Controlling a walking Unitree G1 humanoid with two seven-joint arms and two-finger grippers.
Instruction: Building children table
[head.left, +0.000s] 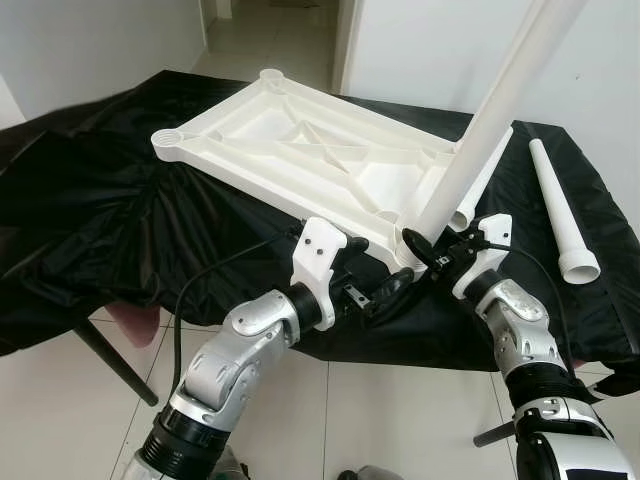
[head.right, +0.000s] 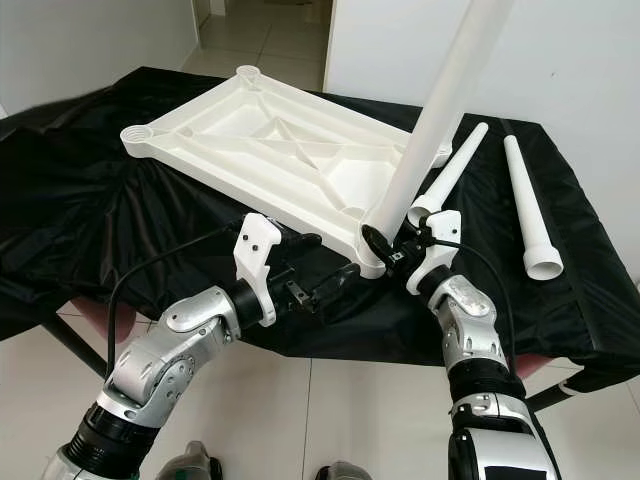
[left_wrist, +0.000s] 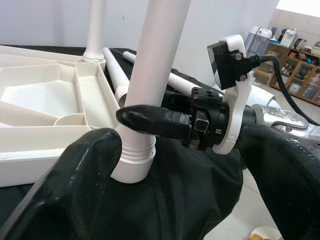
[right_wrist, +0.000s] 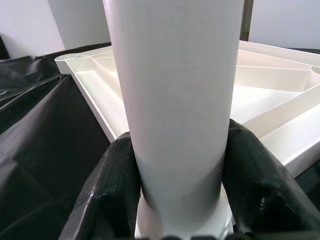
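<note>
A white plastic tabletop (head.left: 290, 140) lies upside down on a black cloth (head.left: 100, 190). One white leg (head.left: 480, 130) stands upright in its near right corner socket. My right gripper (head.left: 420, 245) is shut on that leg just above the socket; in the right wrist view the black fingers (right_wrist: 115, 180) press both sides of the leg (right_wrist: 175, 100). My left gripper (head.left: 388, 295) hovers open at the table's front edge, just left of the leg's base. Its fingers (left_wrist: 75, 185) frame the socket and hold nothing.
Two loose white legs (head.right: 448, 175) (head.right: 527, 205) lie on the cloth at the right. The cloth hangs over the table's front edge above a tiled floor. A dark metal table leg (head.left: 110, 355) slants down at the left. A doorway (head.left: 270, 35) opens behind the table.
</note>
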